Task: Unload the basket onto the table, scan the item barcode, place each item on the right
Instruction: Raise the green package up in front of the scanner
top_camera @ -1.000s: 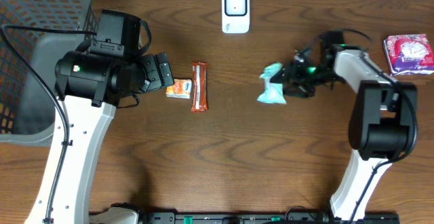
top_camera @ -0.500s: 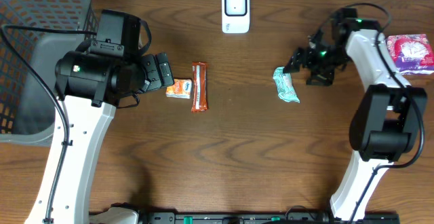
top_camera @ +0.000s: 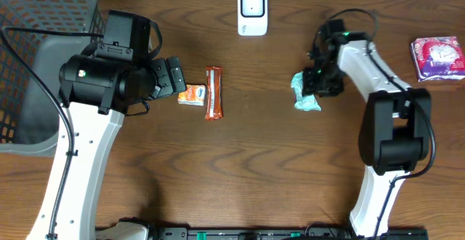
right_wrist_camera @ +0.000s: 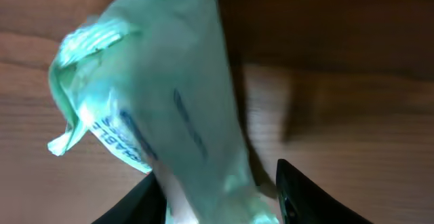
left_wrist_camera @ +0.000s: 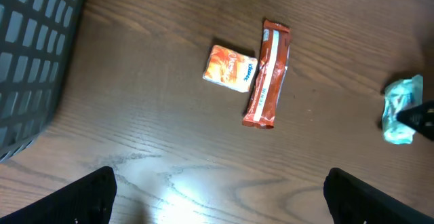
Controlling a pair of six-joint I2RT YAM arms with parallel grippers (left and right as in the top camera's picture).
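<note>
It's the pick-up step: the right claw [right_wrist_camera: 213, 193] sits astride the teal packet [top_camera: 308, 103] on the counter [top_camera: 247, 167] near the white scanner [top_camera: 252, 11], though a firm pinch cannot be confirmed, the left claw [left_wrist_camera: 218, 193] hangs wide open, and next must come a secure lift presenting the barcode to the scanner.

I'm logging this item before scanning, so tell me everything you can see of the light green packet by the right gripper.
The light green packet is a soft, crinkled, plastic-looking pouch, mint with dark blue print too blurred to read and a crimped, flared end. It appears to lie on the wooden table, right of centre. The right gripper is over its far end with a finger on each side; whether they pinch it is unclear.
</note>
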